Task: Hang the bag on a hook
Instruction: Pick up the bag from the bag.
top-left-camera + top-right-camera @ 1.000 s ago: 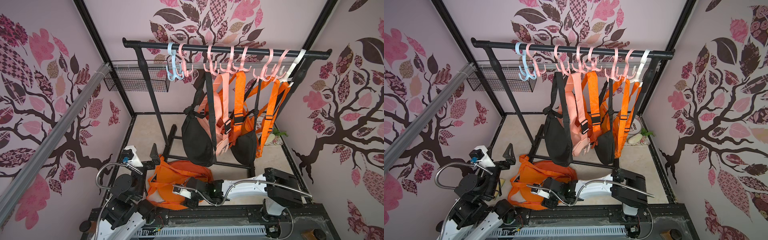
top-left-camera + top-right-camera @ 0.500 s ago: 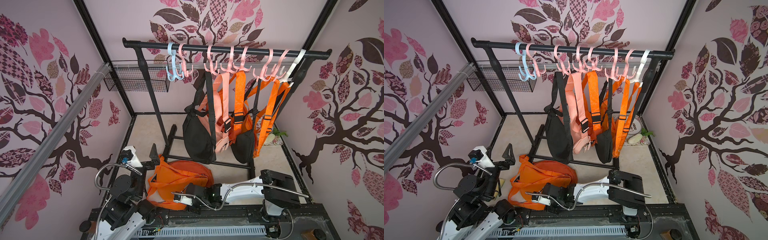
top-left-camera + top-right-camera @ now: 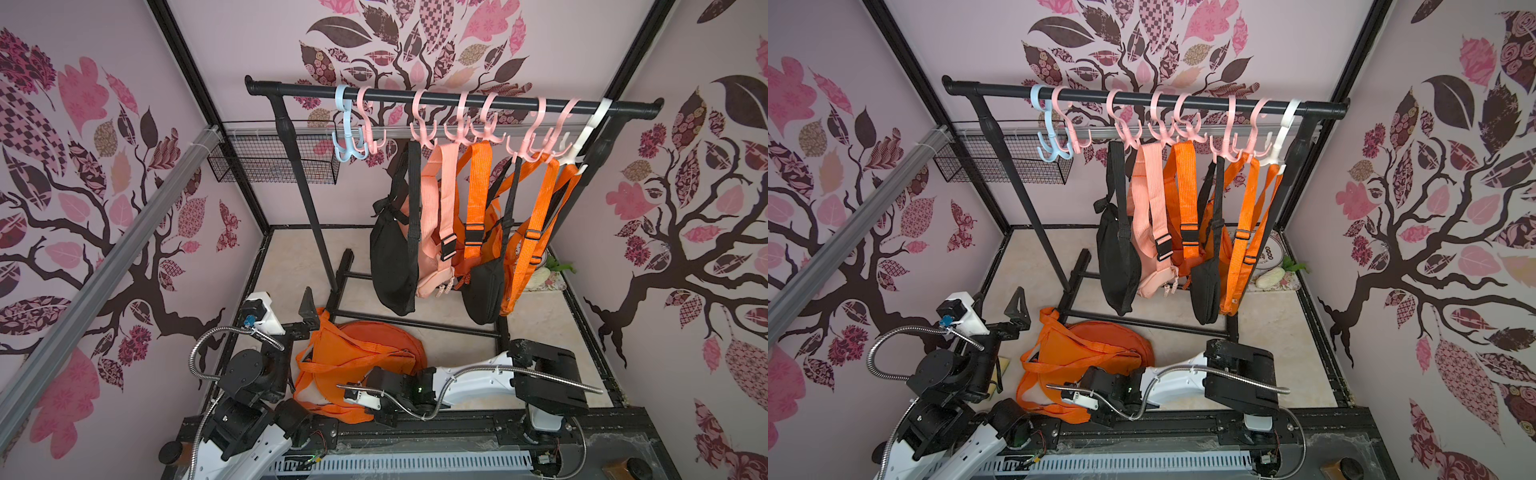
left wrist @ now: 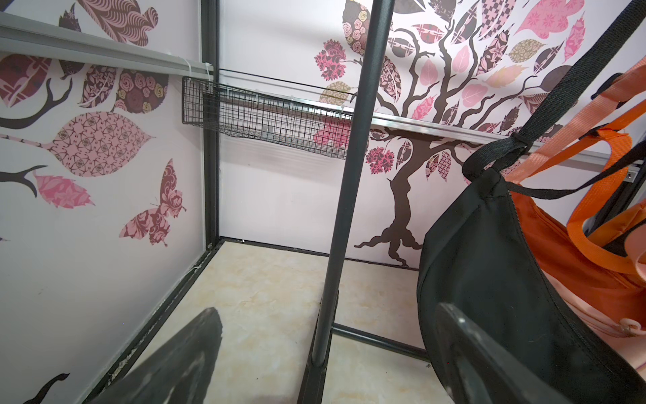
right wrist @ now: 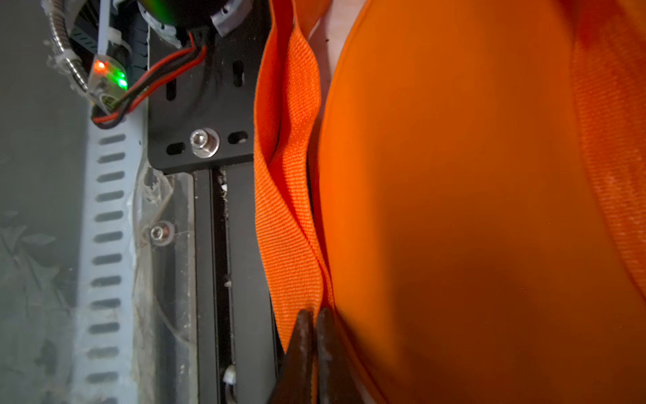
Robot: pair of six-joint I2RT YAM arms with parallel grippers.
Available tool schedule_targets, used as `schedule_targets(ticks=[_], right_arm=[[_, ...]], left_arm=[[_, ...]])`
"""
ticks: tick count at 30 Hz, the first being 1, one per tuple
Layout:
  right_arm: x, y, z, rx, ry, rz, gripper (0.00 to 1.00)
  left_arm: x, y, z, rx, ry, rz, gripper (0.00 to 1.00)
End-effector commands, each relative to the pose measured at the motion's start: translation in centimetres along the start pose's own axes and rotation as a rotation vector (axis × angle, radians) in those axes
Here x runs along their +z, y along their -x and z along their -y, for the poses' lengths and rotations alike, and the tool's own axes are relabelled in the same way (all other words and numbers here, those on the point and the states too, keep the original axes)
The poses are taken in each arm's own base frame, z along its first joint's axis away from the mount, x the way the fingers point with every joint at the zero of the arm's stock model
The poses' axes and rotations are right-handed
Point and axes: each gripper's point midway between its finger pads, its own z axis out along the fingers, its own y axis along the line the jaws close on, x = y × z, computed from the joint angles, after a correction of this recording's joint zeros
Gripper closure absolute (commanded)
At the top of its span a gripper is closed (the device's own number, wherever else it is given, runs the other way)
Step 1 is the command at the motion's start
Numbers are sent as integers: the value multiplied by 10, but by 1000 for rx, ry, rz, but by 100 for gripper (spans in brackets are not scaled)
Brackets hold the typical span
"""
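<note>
An orange bag lies crumpled on the floor in front of the rack, seen in both top views. My right gripper is low at the bag's near edge, shut on a fold of its orange strap. In a top view the right gripper is mostly hidden under its wrist. My left gripper is open and empty, facing the rack's left post, with a hanging black bag beside one finger. On the rail, a blue hook and a pink hook hang bare.
Several black, pink and orange bags hang from the other hooks along the rail. A wire basket is fixed to the back wall at left. The rack's base bars cross the floor behind the orange bag.
My right gripper has moved down at the bag's near edge and closed on the strap. The left arm has stayed still.
</note>
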Motion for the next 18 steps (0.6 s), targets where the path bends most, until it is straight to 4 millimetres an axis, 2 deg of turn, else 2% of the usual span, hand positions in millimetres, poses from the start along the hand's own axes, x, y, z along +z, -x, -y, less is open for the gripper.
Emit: schedule_targets(ticks=[1, 4, 7, 10, 12, 15, 18], right_arm=[[-21, 8, 0, -26, -12, 14, 100], [-48, 21, 8, -34, -72, 70, 100], [-87, 43, 17, -25, -115, 169, 100], [-129, 61, 42, 49, -145, 282, 100], [-151, 68, 60, 110, -164, 355, 100], [-165, 71, 77, 139, -229, 399, 100], [-178, 73, 94, 161, -320, 378, 100]], left_arm=[[1, -7, 0, 4, 1, -5, 2], [0, -6, 0, 0, -1, -2, 2], [1, -7, 1, 2, -2, -7, 2], [1, -7, 2, 3, -8, -8, 2], [2, -9, 7, 4, -32, -14, 2], [2, -12, 21, 8, -112, -24, 2], [-7, -15, 60, 19, -345, -35, 2]])
